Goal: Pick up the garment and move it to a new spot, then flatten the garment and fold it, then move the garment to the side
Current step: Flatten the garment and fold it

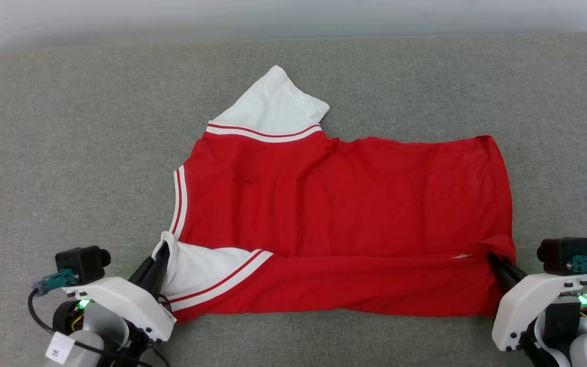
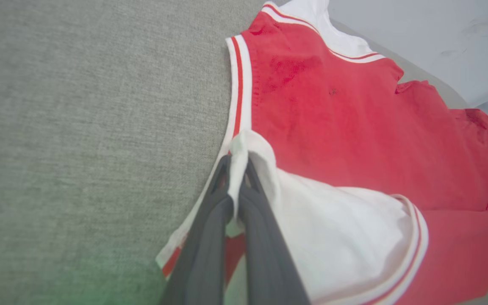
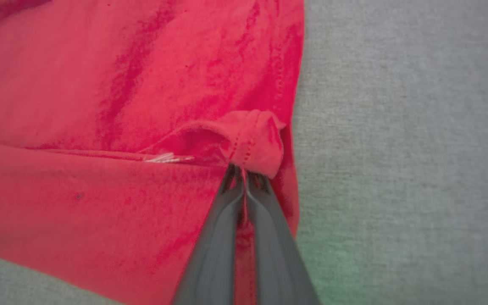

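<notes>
While my left gripper [image 1: 162,256] pinches the white sleeve [image 2: 252,148] and my right gripper [image 1: 493,259] the red hem corner [image 3: 254,142], the garment [image 1: 349,193] looks light, limp, best held by edges.

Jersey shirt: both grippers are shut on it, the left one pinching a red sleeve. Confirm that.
Not quite: the sleeve in the left gripper is white, not red; the left wrist view shows it. The right gripper is shut on the jersey shirt too.
</notes>
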Robot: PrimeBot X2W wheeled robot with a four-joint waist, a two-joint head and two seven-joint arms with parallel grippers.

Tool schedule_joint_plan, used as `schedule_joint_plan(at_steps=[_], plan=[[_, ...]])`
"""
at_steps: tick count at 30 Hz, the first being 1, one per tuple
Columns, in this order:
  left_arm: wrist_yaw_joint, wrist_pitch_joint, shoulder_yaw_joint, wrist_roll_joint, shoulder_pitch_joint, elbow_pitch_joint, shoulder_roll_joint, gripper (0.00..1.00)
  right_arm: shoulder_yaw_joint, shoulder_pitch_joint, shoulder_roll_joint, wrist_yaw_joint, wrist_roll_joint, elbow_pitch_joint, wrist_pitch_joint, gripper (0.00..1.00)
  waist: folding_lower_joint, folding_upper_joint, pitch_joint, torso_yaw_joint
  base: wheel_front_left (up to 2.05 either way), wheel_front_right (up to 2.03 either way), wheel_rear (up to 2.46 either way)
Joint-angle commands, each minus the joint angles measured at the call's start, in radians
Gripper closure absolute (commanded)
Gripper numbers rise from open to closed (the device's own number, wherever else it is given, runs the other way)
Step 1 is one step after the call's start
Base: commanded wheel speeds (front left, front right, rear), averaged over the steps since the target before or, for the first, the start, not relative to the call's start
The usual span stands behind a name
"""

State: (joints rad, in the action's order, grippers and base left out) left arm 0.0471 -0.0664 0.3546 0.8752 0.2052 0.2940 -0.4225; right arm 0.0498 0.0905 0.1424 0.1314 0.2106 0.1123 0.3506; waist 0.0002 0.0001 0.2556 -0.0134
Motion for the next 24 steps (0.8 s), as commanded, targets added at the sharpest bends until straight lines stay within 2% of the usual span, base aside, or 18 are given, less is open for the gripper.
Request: schedule_joint_plan(at_steps=[1,2,5,6,7,8,9,14,20,24], plan=[[0.009,-0.004,0.006,-0.002,0.017,0.015,0.008,1.00,-0.004,0.017,0.003,-0.001,0.001,0.017,-0.016,1.00,-0.0002,-0.0001,0.004,0.000,0.00,0.00,0.00],[0.015,-0.004,0.009,0.003,0.023,0.033,0.015,1.00,-0.007,0.025,0.005,-0.001,0.000,0.033,-0.033,0.93,-0.0002,-0.0001,0.006,0.001,0.00,0.00,0.00],[0.033,0.011,0.023,0.015,0.039,0.079,0.026,0.98,-0.020,0.034,-0.002,-0.001,0.016,0.083,-0.063,0.47,-0.0002,-0.0001,0.004,-0.001,0.00,0.00,0.00],[0.036,0.016,0.030,0.017,0.042,0.091,0.030,0.68,-0.024,0.035,-0.001,-0.001,0.021,0.094,-0.072,0.00,-0.0002,-0.0001,0.001,0.000,0.00,0.00,0.00],[0.041,0.016,0.033,0.017,0.045,0.101,0.034,0.46,-0.028,0.035,0.001,-0.001,0.029,0.105,-0.083,0.00,-0.0002,-0.0001,-0.003,0.000,0.00,0.00,0.00],[0.042,0.014,0.035,0.022,0.045,0.110,0.037,0.05,-0.030,0.035,0.002,-0.001,0.036,0.114,-0.090,0.00,-0.0002,-0.0001,-0.007,0.000,0.00,0.00,0.00],[0.045,0.012,0.038,0.023,0.046,0.117,0.039,0.00,-0.028,0.033,0.005,-0.001,0.038,0.120,-0.101,0.00,-0.0002,-0.0001,-0.012,0.001,0.00,0.00,0.00],[0.036,-0.005,0.027,0.018,0.060,0.140,0.027,0.00,-0.028,0.018,0.014,-0.001,0.071,0.120,-0.192,0.00,-0.0002,-0.0001,-0.045,0.003,0.00,0.00,0.00],[-0.014,-0.024,0.001,-0.002,0.047,0.126,-0.011,0.00,-0.006,-0.005,0.003,-0.001,0.078,0.086,-0.336,0.00,-0.0002,-0.0001,-0.098,0.000,0.00,0.00,0.00],[-0.046,-0.010,-0.027,0.015,0.028,0.086,-0.037,0.00,0.001,-0.033,-0.005,-0.001,0.051,0.048,-0.395,0.00,-0.0002,-0.0001,-0.130,-0.002,0.00,0.00,0.00]])
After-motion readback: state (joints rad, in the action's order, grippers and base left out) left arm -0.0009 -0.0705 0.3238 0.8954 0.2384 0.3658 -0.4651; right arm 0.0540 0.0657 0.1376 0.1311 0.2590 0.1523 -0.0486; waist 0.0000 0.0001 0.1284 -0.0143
